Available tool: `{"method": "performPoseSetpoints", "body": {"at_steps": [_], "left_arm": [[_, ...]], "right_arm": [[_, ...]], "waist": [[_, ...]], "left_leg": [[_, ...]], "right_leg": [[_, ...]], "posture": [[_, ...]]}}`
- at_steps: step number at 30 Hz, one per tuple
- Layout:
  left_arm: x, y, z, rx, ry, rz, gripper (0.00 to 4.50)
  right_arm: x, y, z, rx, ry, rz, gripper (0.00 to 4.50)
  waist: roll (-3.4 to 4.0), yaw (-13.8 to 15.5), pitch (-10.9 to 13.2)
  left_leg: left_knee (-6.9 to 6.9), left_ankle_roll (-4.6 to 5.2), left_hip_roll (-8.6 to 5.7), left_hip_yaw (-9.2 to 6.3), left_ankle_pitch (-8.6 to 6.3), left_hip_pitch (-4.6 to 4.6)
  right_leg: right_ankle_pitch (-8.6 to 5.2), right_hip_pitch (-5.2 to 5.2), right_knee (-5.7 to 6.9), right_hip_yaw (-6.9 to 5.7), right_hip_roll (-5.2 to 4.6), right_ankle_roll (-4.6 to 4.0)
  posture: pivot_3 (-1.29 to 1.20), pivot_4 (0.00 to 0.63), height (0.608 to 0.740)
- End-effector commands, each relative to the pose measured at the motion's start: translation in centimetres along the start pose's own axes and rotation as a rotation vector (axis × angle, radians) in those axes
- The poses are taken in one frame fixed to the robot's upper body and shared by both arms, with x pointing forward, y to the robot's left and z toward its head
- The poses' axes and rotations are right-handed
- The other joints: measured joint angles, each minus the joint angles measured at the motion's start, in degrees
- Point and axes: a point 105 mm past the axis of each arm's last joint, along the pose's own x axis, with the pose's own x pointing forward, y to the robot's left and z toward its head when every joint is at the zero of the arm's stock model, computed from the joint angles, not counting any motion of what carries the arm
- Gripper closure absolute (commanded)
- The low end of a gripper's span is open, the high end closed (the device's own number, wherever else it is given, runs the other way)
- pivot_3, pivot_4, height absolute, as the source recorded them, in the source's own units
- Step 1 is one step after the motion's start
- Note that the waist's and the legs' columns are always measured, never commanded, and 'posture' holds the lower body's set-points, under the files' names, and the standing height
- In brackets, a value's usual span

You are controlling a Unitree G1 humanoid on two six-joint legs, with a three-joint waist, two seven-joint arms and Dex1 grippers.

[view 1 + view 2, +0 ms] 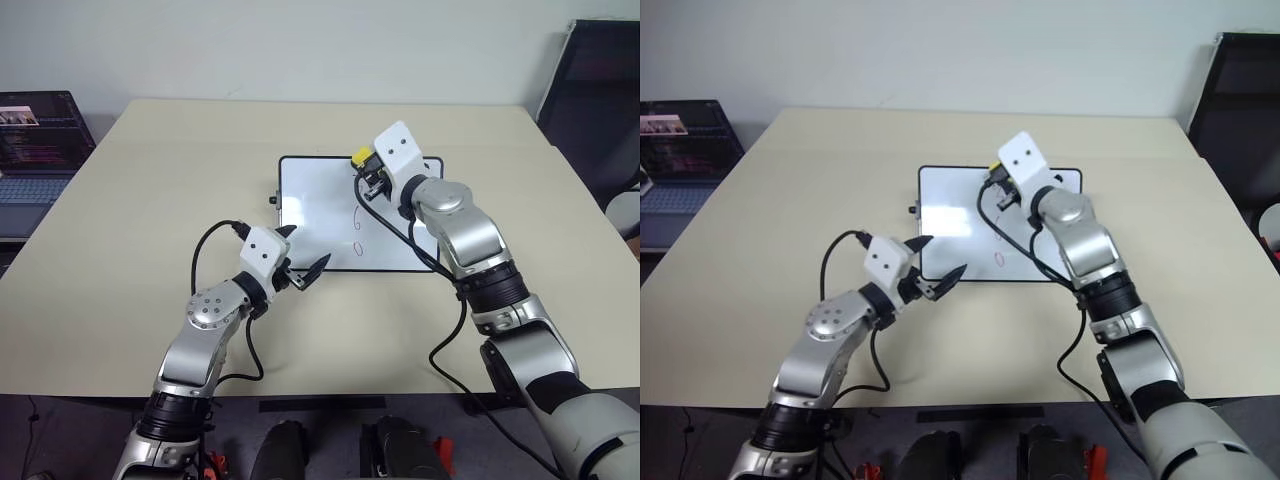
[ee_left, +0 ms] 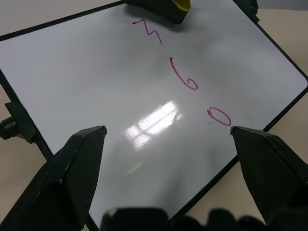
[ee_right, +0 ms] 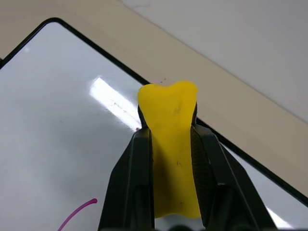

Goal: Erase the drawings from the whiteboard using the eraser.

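R gripper [image 3: 168, 159] clamps eraser [image 3: 171, 144] over whiteboard [image 1: 310, 200] far edge; L gripper [image 1: 300, 258] wide open, empty, at near edge; drawings [image 2: 185, 77] intact.

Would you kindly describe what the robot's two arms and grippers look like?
Both arms are silver-grey metal with black joint bands and loose black cables looping along them. Each wrist carries a white, angular camera housing. The left gripper and right gripper each have two black, tapered fingers. A round silver joint cap with small holes shows on the left arm.
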Motion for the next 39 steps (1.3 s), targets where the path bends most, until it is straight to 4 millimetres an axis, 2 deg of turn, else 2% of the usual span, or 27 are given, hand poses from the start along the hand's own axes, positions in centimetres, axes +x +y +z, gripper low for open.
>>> {"method": "performPoseSetpoints", "body": {"at_steps": [1, 7, 15, 23, 31, 35, 39], "left_arm": [[-0.8, 0.2, 1.2, 0.011, -0.042, 0.035, 0.0], [-0.8, -0.4, 1.4, -0.004, -0.049, 0.044, 0.0], [-0.7, -0.2, 1.4, -0.006, -0.048, 0.055, 0.0], [-1.0, 0.6, 1.4, 0.009, -0.044, 0.079, 0.0], [-1.2, 0.7, 1.3, 0.008, -0.039, 0.087, 0.0], [-1.2, 0.8, 1.2, 0.009, -0.037, 0.087, 0.0], [-1.0, 0.6, 1.2, 0.007, -0.039, 0.078, 0.0]], "right_arm": [[0.4, -0.6, 2.2, -0.056, -0.066, -0.003, 3.7], [1.0, 0.0, 1.4, -0.069, -0.047, 0.015, 3.7], [1.5, -0.2, 1.2, -0.099, -0.042, 0.014, 3.7], [1.4, 2.3, -1.4, -0.139, 0.012, 0.107, 3.7], [0.7, 3.4, -2.5, -0.14, 0.032, 0.146, 3.7], [0.4, 3.2, -2.8, -0.136, 0.042, 0.141, 3.7], [0.3, 2.1, -2.2, -0.128, 0.025, 0.096, 3.7]], "waist": [[0.01, -0.02, 0.0], [0.01, -0.04, 0.0], [0.01, -0.24, 0.0], [0.0, -0.46, -0.02], [-0.01, -0.4, -0.03], [-0.01, -0.38, -0.03], [-0.02, -0.34, -0.03]], "left_leg": [[0.0, 0.0, 0.0, 0.01, 0.0, 0.0], [0.01, 0.0, 0.02, -0.01, 0.0, 0.01], [0.04, -0.01, 0.03, 0.01, 0.01, 0.05], [0.05, -0.01, 0.05, 0.05, 0.01, 0.15], [0.07, -0.01, 0.03, 0.07, 0.02, 0.31], [0.07, -0.01, 0.03, 0.08, 0.02, 0.34], [0.08, -0.02, 0.03, 0.09, 0.02, 0.35]], "right_leg": [[0.0, 0.0, 0.0, 0.01, -0.01, 0.0], [0.02, -0.01, 0.02, 0.0, -0.01, -0.02], [0.06, 0.0, 0.1, 0.01, 0.0, -0.04], [0.08, 0.04, 0.12, 0.06, 0.02, -0.03], [0.08, 0.15, 0.23, 0.08, 0.02, -0.02], [0.08, 0.16, 0.27, 0.08, 0.03, -0.02], [0.08, 0.16, 0.28, 0.09, 0.03, -0.02]], "posture": [[0.0, 0.15, 0.74], [0.0, 0.15, 0.74], [0.0, 0.15, 0.74], [0.0, 0.15, 0.74], [0.0, 0.15, 0.74], [0.0, 0.15, 0.74], [0.0, 0.15, 0.74]]}}
